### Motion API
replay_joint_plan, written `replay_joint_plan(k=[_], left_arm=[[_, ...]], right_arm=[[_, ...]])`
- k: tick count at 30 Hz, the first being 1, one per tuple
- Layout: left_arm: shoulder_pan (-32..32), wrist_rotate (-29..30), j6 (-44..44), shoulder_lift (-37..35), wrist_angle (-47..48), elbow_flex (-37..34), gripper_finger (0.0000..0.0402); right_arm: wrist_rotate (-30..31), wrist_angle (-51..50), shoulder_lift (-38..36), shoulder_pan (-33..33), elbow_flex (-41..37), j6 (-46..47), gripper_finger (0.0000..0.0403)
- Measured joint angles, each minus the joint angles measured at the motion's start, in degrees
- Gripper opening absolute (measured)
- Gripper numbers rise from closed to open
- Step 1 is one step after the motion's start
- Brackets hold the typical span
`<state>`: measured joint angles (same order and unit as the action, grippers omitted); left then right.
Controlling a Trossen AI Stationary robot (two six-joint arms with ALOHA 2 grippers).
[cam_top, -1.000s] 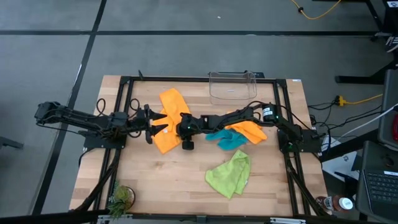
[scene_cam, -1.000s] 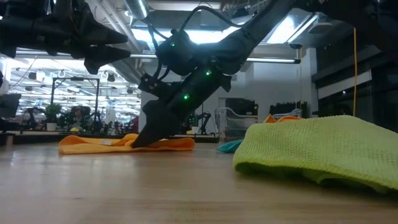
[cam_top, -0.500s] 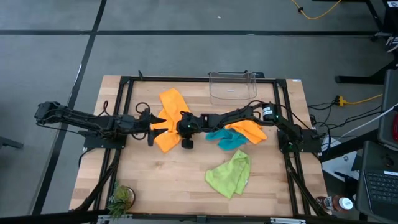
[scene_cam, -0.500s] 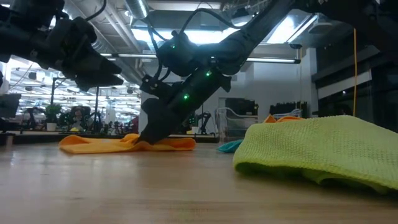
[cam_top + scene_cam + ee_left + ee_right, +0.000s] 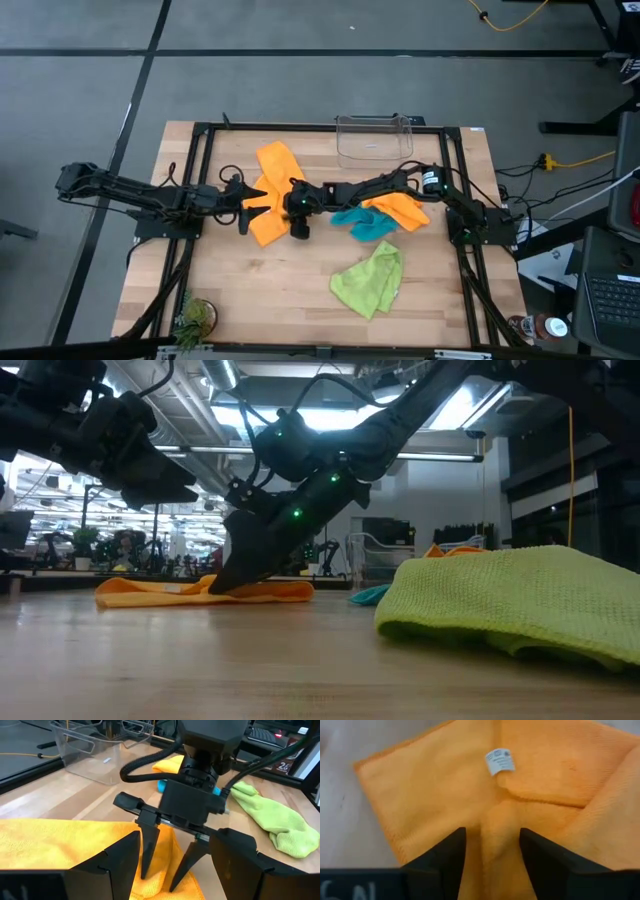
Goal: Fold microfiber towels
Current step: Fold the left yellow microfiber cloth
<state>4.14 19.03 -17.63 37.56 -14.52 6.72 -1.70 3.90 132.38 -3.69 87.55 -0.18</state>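
Note:
An orange microfiber towel (image 5: 268,190) lies spread on the table at centre left, a white tag (image 5: 499,761) on it. My right gripper (image 5: 159,881) is open, its fingers astride a raised ridge of this towel (image 5: 499,832). My left gripper (image 5: 248,205) hangs open above the towel's left side (image 5: 130,590) and touches nothing. A teal towel (image 5: 362,223), a second orange towel (image 5: 400,210) and a lime green towel (image 5: 370,280) lie crumpled to the right. My right gripper has its two fingertips (image 5: 146,872) down on the orange towel near its middle, one on each side of a raised ridge of cloth (image 5: 167,851). The fingers slant down from the table's right side. The towel lies flat on the table; whether the pads touch the ridge I cannot tell.
A clear plastic bin (image 5: 375,140) stands at the table's far edge. A small potted plant (image 5: 195,318) sits at the near left corner. A black frame (image 5: 200,130) runs around the tabletop. Bare wood shows at the near left (image 5: 270,290).
My left gripper has tipped its fingers downward and sunk a little over the orange towel's left side, staying open. My right gripper has stayed in place on the towel; its fingers spread further apart, leaving a ridge of cloth between them.

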Motion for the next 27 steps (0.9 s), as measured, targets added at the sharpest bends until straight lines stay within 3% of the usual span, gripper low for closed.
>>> replay_joint_plan(k=[10, 21, 27], left_arm=[[0.0, 0.1, 0.0, 0.0, 0.0, 0.0, 0.0231], [0.0, 1.6, -2.2, 1.9, 0.0, 0.0, 0.0231], [0.0, 6.7, 2.8, 7.9, -1.3, 0.0, 0.0231]], right_arm=[[0.0, 0.3, 0.0, -1.8, 0.0, 1.4, 0.015], [0.0, 1.2, 0.0, -1.8, 0.0, -3.2, 0.0138], [0.0, 1.2, 0.0, -1.8, 0.0, -3.3, 0.007]])
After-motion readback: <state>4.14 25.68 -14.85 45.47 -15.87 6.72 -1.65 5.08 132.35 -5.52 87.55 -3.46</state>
